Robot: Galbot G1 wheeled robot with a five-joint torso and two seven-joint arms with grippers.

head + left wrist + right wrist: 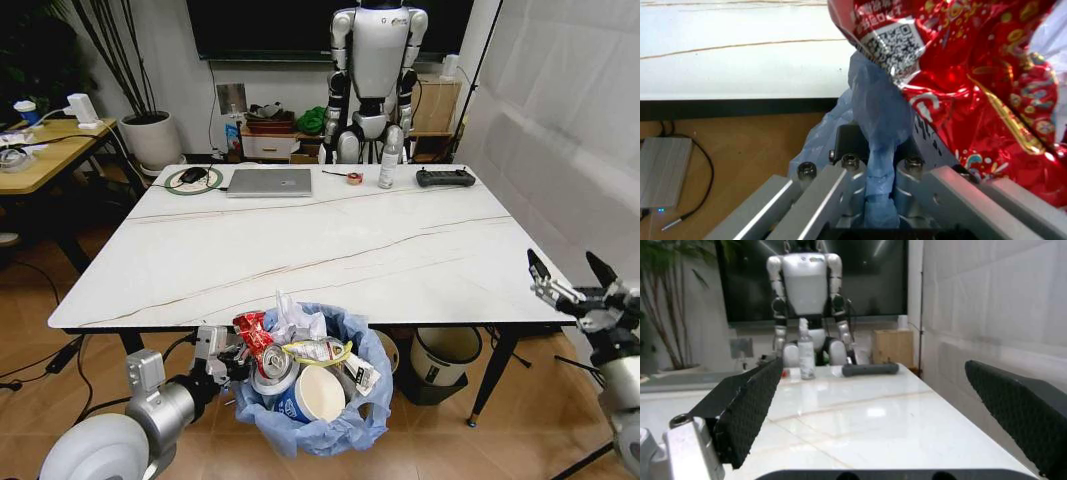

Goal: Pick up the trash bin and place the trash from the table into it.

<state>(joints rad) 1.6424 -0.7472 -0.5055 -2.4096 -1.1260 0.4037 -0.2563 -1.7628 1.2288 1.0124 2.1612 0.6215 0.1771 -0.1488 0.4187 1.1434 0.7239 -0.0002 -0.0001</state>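
The trash bin (330, 425), lined with a crinkled light-blue bag, hangs just below the near edge of the white table (330, 240). Trash fills it: a red wrapper (250, 330), a crushed silver can (268, 362), a blue paper cup (312, 395) and white tissue (295, 322). My left gripper (225, 360) is shut on the bin's left rim. In the left wrist view the blue bag (877, 150) is pinched in that gripper (877, 172), with the red wrapper (973, 75) right above it. My right gripper (572, 272) is open and holds nothing, off the table's right corner; its wrist view shows it (883, 410) spread wide over the tabletop (860, 415).
On the table's far side lie a laptop (269, 182), a mouse on a green ring (193, 177), a tape roll (353, 178), a bottle (388, 158) and a black remote (446, 177). A humanoid robot (377, 70) stands behind. A cream bin (447, 355) sits under the table, a wooden desk (50, 150) at left.
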